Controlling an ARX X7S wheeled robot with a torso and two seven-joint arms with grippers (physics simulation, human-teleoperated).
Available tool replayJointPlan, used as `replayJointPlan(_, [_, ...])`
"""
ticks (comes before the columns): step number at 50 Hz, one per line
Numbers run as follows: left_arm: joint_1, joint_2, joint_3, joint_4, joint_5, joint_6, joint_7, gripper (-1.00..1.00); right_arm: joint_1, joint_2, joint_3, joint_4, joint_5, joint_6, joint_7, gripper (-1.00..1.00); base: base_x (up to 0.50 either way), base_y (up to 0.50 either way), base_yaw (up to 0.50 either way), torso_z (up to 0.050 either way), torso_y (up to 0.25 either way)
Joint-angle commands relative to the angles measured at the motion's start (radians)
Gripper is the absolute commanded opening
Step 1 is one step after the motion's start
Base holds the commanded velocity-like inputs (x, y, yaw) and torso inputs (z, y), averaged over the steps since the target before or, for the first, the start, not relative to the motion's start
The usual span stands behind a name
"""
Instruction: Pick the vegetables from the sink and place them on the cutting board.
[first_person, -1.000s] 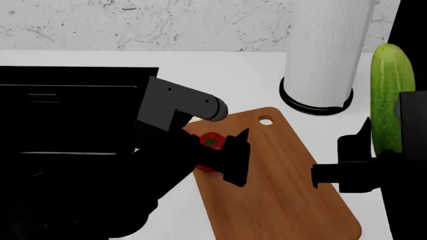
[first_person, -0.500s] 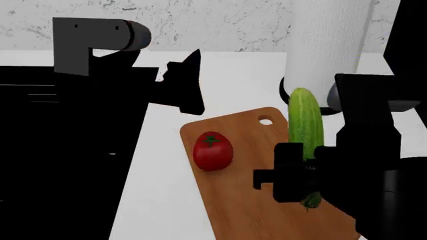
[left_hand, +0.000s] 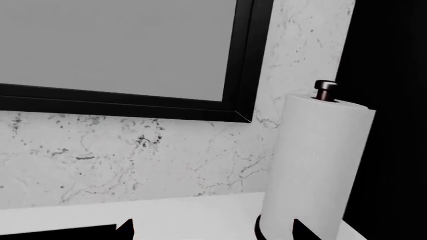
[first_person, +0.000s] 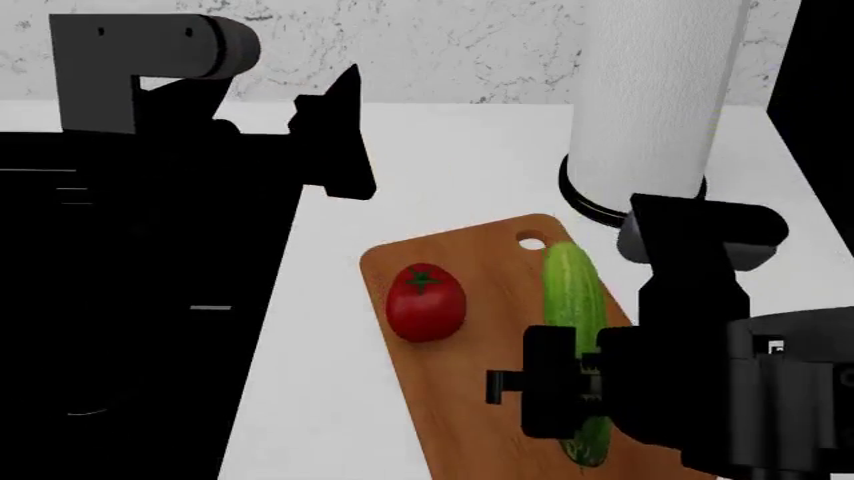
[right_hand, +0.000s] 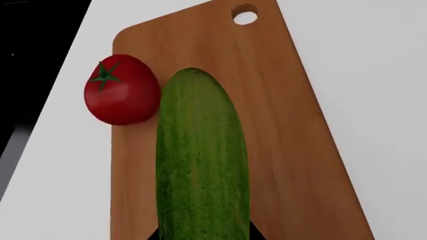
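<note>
The red tomato (first_person: 426, 300) sits on the left part of the brown cutting board (first_person: 467, 400). My right gripper (first_person: 577, 392) is shut on the green cucumber (first_person: 573, 300) and holds it lengthwise low over the board's right half, beside the tomato. I cannot tell if it touches the wood. In the right wrist view the cucumber (right_hand: 200, 165) runs from my right gripper (right_hand: 203, 234) toward the tomato (right_hand: 122, 90) on the board (right_hand: 293, 140). My left gripper (first_person: 344, 135) is open and empty, raised over the black sink's (first_person: 134, 260) right edge. It also shows in the left wrist view (left_hand: 213, 232).
A tall white paper-towel roll (first_person: 654, 100) on a black base stands just behind the board's holed end; it also shows in the left wrist view (left_hand: 317, 165). A marble wall (first_person: 400, 50) backs the white counter (first_person: 320, 400). A dark-framed window (left_hand: 120, 50) hangs above.
My left gripper let go of the tomato and rose up and left, away from the board. My right gripper carried the cucumber in from the right and lowered it over the board.
</note>
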Motion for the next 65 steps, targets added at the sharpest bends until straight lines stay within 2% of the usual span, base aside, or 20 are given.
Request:
replayJointPlan(1, [-0.001,-0.006,0.003,0.005,0.003,0.002,-0.007,1.0,-0.034,-0.003,-0.002,0.03,-0.018,-0.003,-0.043,-1.0,0.0,0.0,0.0,0.0,0.01])
replayJointPlan(34, [0.007,-0.01,0.011,0.002,-0.002,0.011,-0.012,1.0,-0.112,-0.015,-0.024,0.058,-0.087,-0.039,-0.104,-1.0,0.0,0.0,0.0,0.0,0.0])
replayJointPlan(35, [0.008,-0.01,0.012,0.002,-0.002,0.011,-0.012,1.0,-0.109,-0.015,-0.026,0.056,-0.091,-0.038,-0.098,1.0,0.0,0.0,0.0,0.0,0.0])
replayJointPlan(48, [0.007,-0.012,0.01,0.001,-0.007,0.015,-0.016,1.0,-0.062,-0.006,-0.013,0.032,-0.083,-0.027,-0.069,1.0,0.0,0.0,0.0,0.0,0.0])
replayJointPlan(57, [0.004,-0.011,0.013,0.006,-0.011,0.013,-0.021,1.0,0.061,0.073,0.069,-0.124,-0.039,-0.051,0.055,1.0,0.0,0.0,0.0,0.0,0.0])
replayJointPlan(61, [0.018,-0.024,0.01,0.021,-0.018,0.009,-0.029,1.0,0.086,0.092,0.066,-0.207,-0.145,-0.052,0.119,1.0,0.0,0.0,0.0,0.0,0.0])
replayJointPlan(65, [0.044,-0.067,-0.008,0.099,-0.051,-0.01,-0.055,1.0,0.077,0.12,0.104,-0.352,-0.305,-0.128,0.146,1.0,0.0,0.0,0.0,0.0,0.0])
